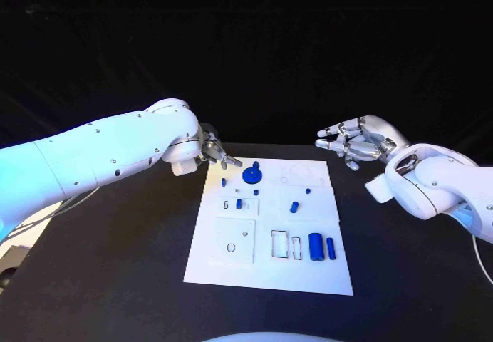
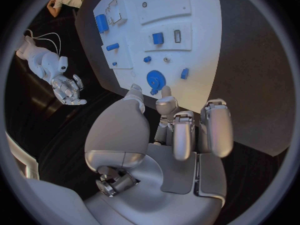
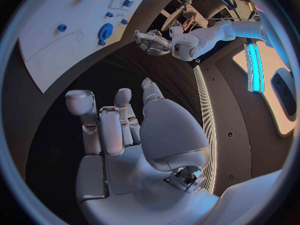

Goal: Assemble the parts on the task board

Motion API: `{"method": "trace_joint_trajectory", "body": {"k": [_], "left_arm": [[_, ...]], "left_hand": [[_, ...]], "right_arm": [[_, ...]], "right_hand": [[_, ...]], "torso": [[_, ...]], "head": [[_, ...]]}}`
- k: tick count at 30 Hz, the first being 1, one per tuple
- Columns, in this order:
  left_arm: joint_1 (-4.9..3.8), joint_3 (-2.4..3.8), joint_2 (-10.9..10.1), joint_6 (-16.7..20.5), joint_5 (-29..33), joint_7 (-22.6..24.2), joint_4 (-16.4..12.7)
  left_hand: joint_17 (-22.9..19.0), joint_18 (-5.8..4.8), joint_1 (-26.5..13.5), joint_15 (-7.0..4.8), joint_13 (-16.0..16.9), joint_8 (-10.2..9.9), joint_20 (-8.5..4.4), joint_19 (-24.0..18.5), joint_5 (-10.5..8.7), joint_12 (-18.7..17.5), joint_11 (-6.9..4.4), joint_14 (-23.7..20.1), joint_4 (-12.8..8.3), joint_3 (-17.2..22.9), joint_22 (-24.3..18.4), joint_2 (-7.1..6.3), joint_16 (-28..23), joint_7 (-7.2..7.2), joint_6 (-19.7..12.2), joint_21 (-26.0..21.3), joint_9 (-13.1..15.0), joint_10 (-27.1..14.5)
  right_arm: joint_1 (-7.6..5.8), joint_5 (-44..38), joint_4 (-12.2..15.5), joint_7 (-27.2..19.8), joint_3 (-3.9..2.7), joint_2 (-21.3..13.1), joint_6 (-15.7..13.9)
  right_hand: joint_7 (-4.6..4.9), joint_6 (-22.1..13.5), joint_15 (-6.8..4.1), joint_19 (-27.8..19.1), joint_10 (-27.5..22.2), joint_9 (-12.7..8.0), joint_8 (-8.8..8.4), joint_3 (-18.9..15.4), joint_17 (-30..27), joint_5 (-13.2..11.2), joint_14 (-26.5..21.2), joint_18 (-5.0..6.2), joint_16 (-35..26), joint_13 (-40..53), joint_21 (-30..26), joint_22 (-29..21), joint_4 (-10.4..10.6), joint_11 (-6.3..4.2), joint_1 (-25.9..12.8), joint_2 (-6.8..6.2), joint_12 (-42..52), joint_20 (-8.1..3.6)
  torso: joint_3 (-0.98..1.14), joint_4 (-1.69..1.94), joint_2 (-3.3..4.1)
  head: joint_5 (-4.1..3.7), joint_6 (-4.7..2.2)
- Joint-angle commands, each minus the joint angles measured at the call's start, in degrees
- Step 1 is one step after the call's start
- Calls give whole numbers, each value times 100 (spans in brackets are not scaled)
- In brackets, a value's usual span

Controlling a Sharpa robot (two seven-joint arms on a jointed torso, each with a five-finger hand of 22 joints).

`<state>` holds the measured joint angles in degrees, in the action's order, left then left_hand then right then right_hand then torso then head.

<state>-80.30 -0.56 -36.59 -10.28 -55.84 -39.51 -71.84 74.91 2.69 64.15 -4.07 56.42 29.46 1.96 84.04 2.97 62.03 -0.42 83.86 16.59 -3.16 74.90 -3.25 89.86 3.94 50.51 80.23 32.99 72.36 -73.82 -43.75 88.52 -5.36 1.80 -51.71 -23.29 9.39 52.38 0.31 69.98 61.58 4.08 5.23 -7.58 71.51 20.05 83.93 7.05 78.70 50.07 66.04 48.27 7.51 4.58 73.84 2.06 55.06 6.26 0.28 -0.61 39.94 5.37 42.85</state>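
The white task board (image 1: 308, 274) lies in the middle of the black table. A blue gear (image 1: 253, 173) stands near its far edge, with small blue pegs (image 1: 239, 204) around it and a fat blue cylinder (image 1: 315, 246) nearer me. My left hand (image 1: 216, 153) hovers at the board's far left corner, fingers apart and empty, its tips just short of the gear (image 2: 155, 79). My right hand (image 1: 355, 140) hangs above the table off the board's far right corner, fingers spread and holding nothing. The wrist views show both palms bare, the left hand (image 2: 181, 130) and the right hand (image 3: 119, 130).
Raised white plates (image 1: 235, 240) and a frame with slots (image 1: 281, 243) sit on the board's near half. Bare black table (image 1: 113, 263) lies on both sides of the board, and its far edge runs just behind the hands.
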Motion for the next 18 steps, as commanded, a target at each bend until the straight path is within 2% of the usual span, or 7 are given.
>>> {"method": "trace_joint_trajectory", "body": {"k": [1, 2, 5, 10, 13, 18], "left_arm": [[-24, -7, 195, -415, -16, -3, 306], [-26, -13, 262, -432, -69, 5, 419], [-22, -52, 507, -523, -240, 50, 840], [29, -95, 777, -686, -389, 115, 1318], [78, -109, 891, -759, -428, 157, 1517], [137, -118, 987, -853, -498, 185, 1682]], "left_hand": [[1509, 31, 50, 41, -24, -34, 44, 70, -15, -43, 46, 614, -2, -42, 422, 24, 14, 38, 33, -19, -35, 5], [1509, 32, 56, 42, -31, -40, 46, 69, -16, -49, 47, 614, -3, -47, 419, 31, 14, 40, 37, -22, -42, 2], [1509, 30, 65, 44, -30, -50, 49, 73, -16, -48, 49, 614, -3, -64, 427, 39, 14, 40, 47, -16, -57, 1], [1509, 17, 61, 45, -27, -61, 53, 100, -17, -40, 47, 614, 5, -106, 478, 61, 14, 37, 85, 30, -85, 10], [1509, 14, 57, 43, -13, -67, 54, 107, -17, -25, 44, 614, 6, -127, 490, 81, 14, 34, 106, 40, -99, 22], [1509, 10, 61, 38, 8, -67, 53, 119, -17, 0, 37, 614, 3, -164, 510, 123, 14, 23, 160, 56, -123, 44]], "right_arm": [[3, -9, 1, -16, 0, 14, 89], [3, -9, 0, -17, 0, 19, 89], [3, -10, -6, -23, 0, 37, 98], [3, -13, -7, -30, 0, 49, 110], [3, -16, -11, -33, 0, 56, 115], [4, -18, -13, -33, 0, 61, 121]], "right_hand": [[3, 46, -23, -16, -19, 10, 33, -24, 7, 122, 70, 95, -33, -22, -29, -8, 6, -11, 60, 46, -16, -20], [3, 46, -23, -16, -19, 10, 33, -24, 7, 122, 70, 95, -33, -22, -29, -8, 6, -11, 60, 46, -16, -20], [2, 48, -25, -8, -11, 10, 36, -37, 9, 112, 73, 93, -32, -21, -25, -1, 16, -12, 65, 46, -6, -22], [0, 50, -26, -4, -5, 9, 39, -52, 14, 74, 75, 92, -30, -25, -27, -1, 27, -13, 68, 45, 2, -24], [0, 50, -26, -4, -5, 9, 39, -52, 14, 73, 76, 92, -30, -25, -27, -1, 27, -13, 68, 45, 2, -24], [0, 50, -26, -4, -5, 9, 39, -52, 14, 73, 76, 92, -30, -25, -27, -1, 27, -13, 68, 45, 2, -24]], "torso": [[-15, 9, 11], [-17, 8, 16], [-6, -15, 11], [-5, -15, 19], [-4, -20, 16], [-4, -21, 23]], "head": [[-1, -17], [7, -24], [44, -19], [63, -13], [59, -6], [67, 0]]}}
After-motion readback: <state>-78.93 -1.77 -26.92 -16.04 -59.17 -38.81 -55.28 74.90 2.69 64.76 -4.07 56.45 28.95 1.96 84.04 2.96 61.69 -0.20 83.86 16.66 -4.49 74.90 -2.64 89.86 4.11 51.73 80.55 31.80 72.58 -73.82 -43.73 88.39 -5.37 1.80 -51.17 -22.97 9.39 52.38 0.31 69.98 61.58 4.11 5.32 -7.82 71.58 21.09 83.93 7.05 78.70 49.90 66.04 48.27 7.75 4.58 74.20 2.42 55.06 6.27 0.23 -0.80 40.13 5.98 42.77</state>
